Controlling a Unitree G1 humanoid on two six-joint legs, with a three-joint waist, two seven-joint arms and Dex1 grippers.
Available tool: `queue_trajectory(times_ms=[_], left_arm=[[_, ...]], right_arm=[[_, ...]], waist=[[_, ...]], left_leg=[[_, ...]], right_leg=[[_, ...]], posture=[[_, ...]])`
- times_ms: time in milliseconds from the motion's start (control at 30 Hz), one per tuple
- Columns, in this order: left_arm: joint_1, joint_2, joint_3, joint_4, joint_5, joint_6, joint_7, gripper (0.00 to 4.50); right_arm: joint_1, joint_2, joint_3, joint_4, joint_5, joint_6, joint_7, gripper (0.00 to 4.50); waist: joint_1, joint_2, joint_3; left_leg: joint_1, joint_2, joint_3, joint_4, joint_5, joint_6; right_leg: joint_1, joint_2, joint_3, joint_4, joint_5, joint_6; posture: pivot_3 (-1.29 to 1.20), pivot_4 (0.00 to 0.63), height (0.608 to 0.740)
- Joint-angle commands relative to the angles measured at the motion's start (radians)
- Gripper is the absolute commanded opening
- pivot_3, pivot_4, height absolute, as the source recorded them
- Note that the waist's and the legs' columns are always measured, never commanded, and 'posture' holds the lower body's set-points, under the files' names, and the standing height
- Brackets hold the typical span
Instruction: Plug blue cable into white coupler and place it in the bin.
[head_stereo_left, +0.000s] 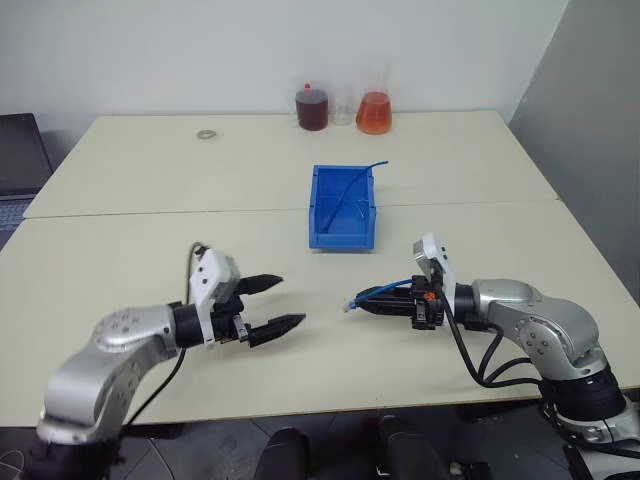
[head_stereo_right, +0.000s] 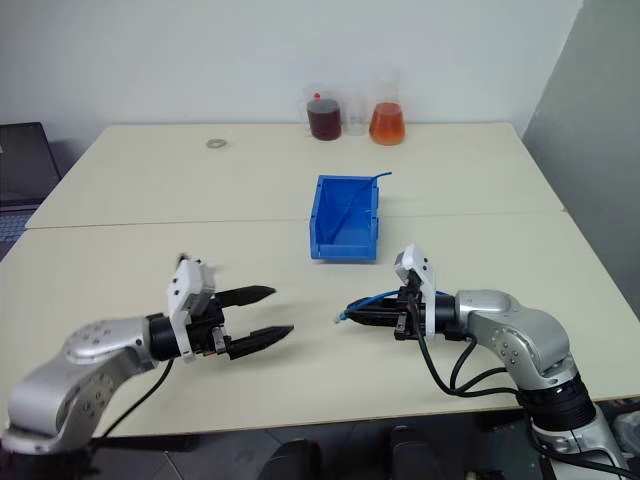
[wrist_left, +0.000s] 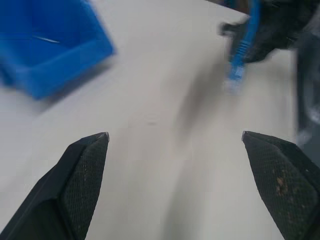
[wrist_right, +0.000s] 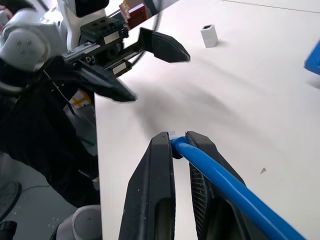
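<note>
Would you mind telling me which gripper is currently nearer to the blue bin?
The right gripper. It sits just in front of the bin, shut on the blue cable. The left gripper is open, farther off toward the robot's left.

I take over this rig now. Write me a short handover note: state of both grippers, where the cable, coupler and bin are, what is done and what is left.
Left gripper: open, holding nothing, above the table's near part.
Right gripper: shut on the blue cable, with the plug end sticking out toward the left gripper.
White coupler: standing alone on the table, seen in the right wrist view beyond the left gripper; nothing holds it.
Bin: at the table's middle, with another thin blue cable already in it.
Done: the cable is picked up.
Left: pick up the coupler, plug the cable in, put it in the bin.
</note>
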Motion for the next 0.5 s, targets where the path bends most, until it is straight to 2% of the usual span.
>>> queue_trajectory(times_ms=[33, 200, 400, 500], left_arm=[[0.073, -0.103, 0.054, -0.026, 0.183, -0.107, 0.271, 4.5], [0.096, -0.237, 0.06, -0.019, 0.398, -0.119, 0.587, 4.5], [-0.017, -0.383, 0.085, 0.036, 0.439, -0.04, 0.789, 4.5], [-0.102, -0.418, 0.087, 0.091, 0.478, 0.013, 0.874, 4.5]], right_arm=[[0.0, 0.004, -0.003, 0.004, -0.02, -0.046, 0.017, 0.13], [-0.012, 0.019, 0.01, 0.019, -0.044, -0.07, 0.02, 0.13], [-0.031, 0.026, 0.017, 0.018, -0.053, -0.07, 0.027, 0.13], [-0.041, 0.027, 0.017, 0.016, -0.05, -0.065, 0.025, 0.13]], waist=[[0.001, 0.0, 0.0], [0.002, -0.001, -0.001], [0.006, -0.003, -0.001], [0.006, -0.004, -0.002]], left_leg=[[0.0, 0.0, 0.0, 0.0, 0.0, 0.0], [0.001, 0.0, -0.001, 0.0, 0.0, 0.0], [0.0, -0.001, -0.001, 0.001, 0.0, 0.0], [0.0, -0.001, -0.001, 0.001, 0.0, 0.0]], right_leg=[[0.0, 0.0, 0.0, 0.001, 0.0, 0.0], [0.001, 0.0, 0.0, 0.001, 0.0, 0.0], [0.001, 0.0, 0.0, 0.001, 0.001, 0.0], [0.002, 0.0, -0.001, 0.001, 0.001, 0.0]], posture=[[0.0, 0.15, 0.74], [0.0, 0.15, 0.74], [0.0, 0.15, 0.74], [0.0, 0.15, 0.74]])
